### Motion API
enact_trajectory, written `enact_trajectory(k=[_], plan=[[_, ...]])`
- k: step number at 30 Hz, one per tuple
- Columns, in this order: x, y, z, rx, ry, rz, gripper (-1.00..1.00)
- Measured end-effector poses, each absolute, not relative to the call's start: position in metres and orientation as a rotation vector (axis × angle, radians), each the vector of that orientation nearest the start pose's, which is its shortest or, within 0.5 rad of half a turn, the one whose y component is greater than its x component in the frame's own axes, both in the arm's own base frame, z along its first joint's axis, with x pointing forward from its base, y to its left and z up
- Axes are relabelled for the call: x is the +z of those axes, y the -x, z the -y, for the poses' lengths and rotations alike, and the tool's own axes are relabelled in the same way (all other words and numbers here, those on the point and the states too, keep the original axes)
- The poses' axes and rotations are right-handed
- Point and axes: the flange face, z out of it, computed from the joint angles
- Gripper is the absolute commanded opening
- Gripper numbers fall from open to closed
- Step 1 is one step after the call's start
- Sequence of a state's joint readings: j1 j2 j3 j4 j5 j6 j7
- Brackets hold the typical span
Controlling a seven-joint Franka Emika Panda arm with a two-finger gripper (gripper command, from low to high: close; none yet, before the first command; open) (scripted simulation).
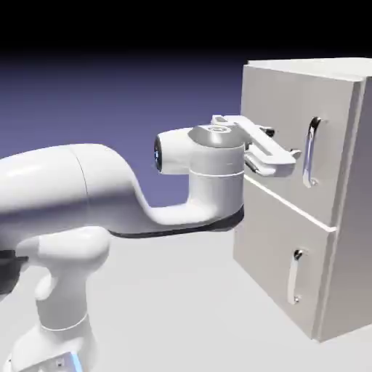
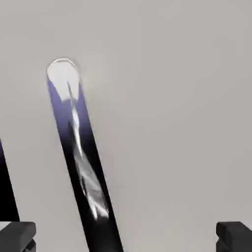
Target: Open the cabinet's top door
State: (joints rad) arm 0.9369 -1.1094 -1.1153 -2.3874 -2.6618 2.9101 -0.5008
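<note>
Exterior view, from the left: white arm (image 1: 94, 189) rising from the lower left corner, bending at a thick elbow and reaching right across the grey table (image 1: 167, 305). At its end, the gripper (image 1: 280, 149) held level, pointed at the cabinet (image 1: 341, 218), fingertips (image 1: 294, 154) just short of the front panel. Jaws spread wide; nothing between them, nothing pinched. No contact with the panel or the handle that can be made out.

Further right: the cabinet standing upright on the table, boxy, light grey, two flat doors stacked on its front. Top door (image 1: 280, 109) closed, flush with the front. Its silver bar handle (image 1: 312, 152) vertical, near the door's right edge, just beside the fingertips and to their right. Below the dividing seam, the lower door (image 1: 276, 254), also closed, with a small vertical handle (image 1: 295, 276).

Hand view, from the left: one dark grey fingertip (image 2: 17, 231) at the bottom left corner. Next, the bar handle (image 2: 78, 157), running slantwise from upper left to the bottom edge, shiny, apart from both fingertips. Flat grey door panel (image 2: 172, 98) filling the rest. Second fingertip (image 2: 235, 231) at the bottom right corner, well apart from the first.
</note>
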Motion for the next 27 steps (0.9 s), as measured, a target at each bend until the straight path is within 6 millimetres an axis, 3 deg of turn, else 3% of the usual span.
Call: enact_trajectory(k=[4, 8, 9, 11, 19, 27], plan=[[0.501, -0.403, 0.137, 0.652, -0.579, -1.501, 0.00], [0.502, -0.445, 0.135, 0.653, -0.579, -1.501, 0.00], [0.501, -0.453, 0.134, 0.652, -0.579, -1.501, -1.00], [0.501, -0.453, 0.134, 0.652, -0.579, -1.501, -1.00], [0.501, -0.389, 0.104, 0.505, -0.711, -1.425, -1.00], [0.501, -0.326, 0.058, 0.346, -0.846, -1.336, -1.00]])
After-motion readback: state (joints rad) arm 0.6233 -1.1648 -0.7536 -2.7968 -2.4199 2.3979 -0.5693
